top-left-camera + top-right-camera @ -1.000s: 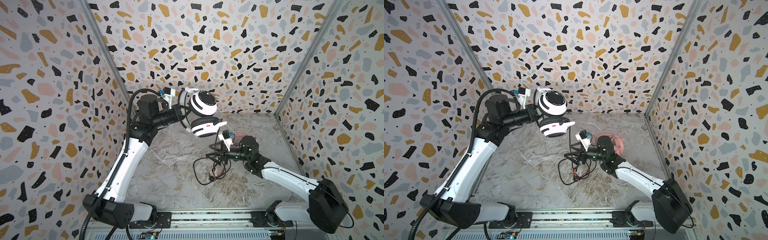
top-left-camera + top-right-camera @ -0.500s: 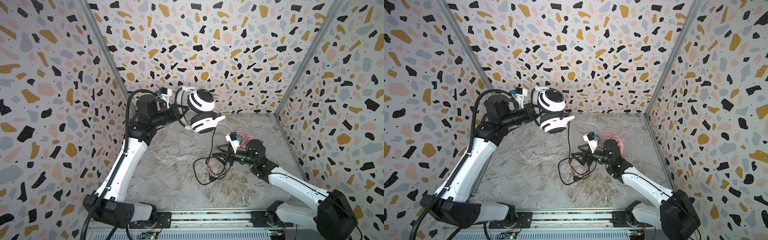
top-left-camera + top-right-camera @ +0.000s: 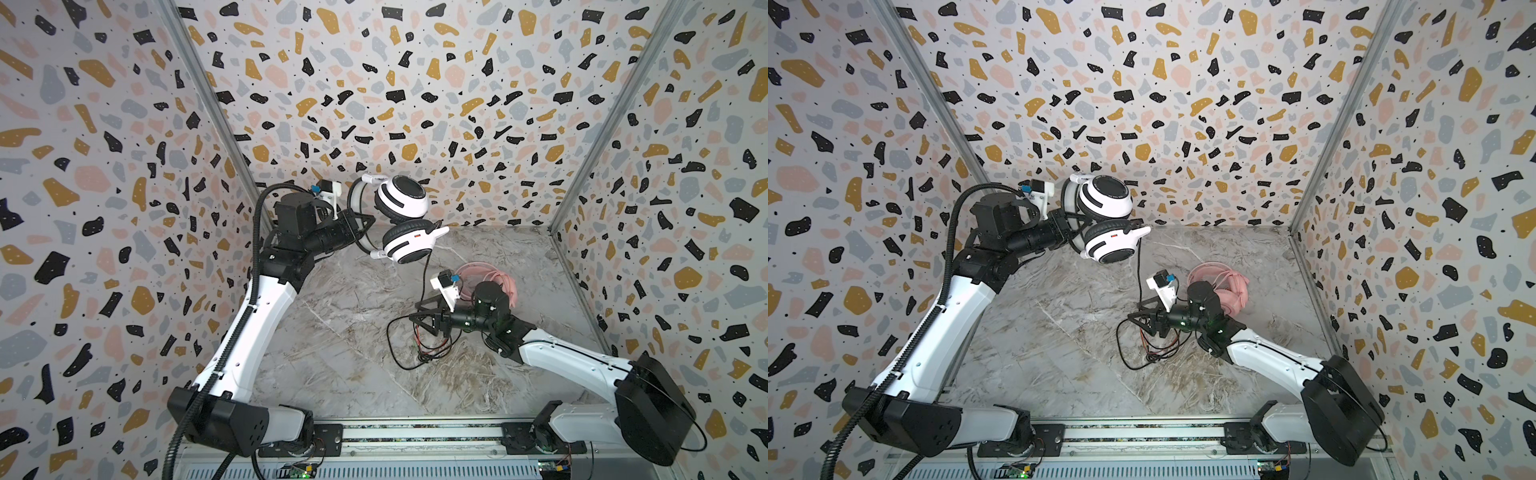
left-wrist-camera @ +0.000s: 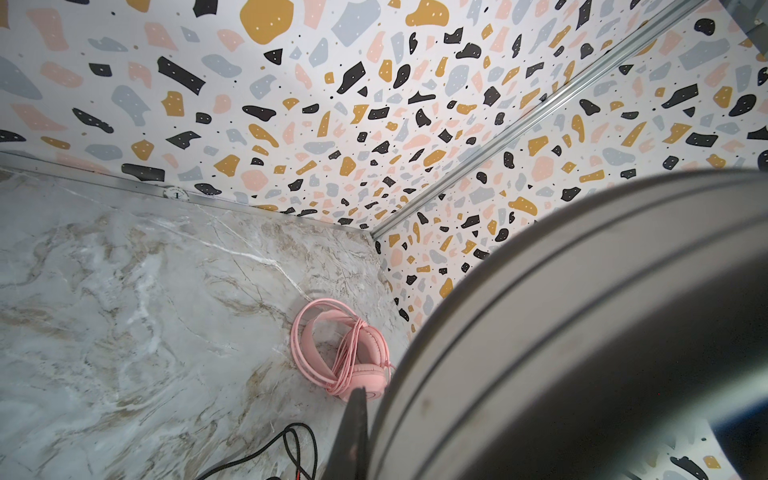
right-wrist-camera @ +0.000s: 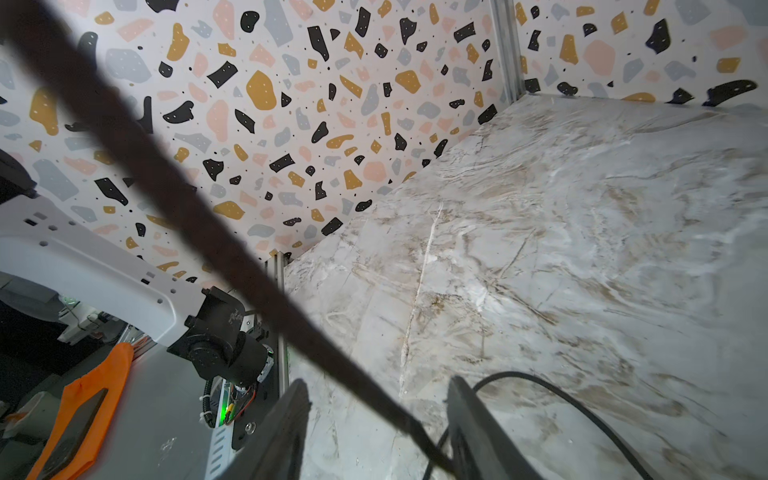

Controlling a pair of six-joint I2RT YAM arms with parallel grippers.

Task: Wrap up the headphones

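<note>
White headphones (image 3: 401, 226) hang aloft by the headband in the clamped left gripper (image 3: 360, 227), black cable (image 3: 424, 276) dropping between the jaws of the half-open right gripper (image 3: 418, 316), pink headphones (image 3: 1230, 291) lying wound nearby; step, apparently: catching cable; next needs a pinch, then winding.

No legible text or labels

Both top views look down from high in front; wrist cameras look across the same marble floor (image 3: 332, 332) from well above it.

Marble tbl (image 3: 332, 374), terrazzo walls (image 3: 415, 83), poss. orange cloth (image 5: 99, 370)
</note>
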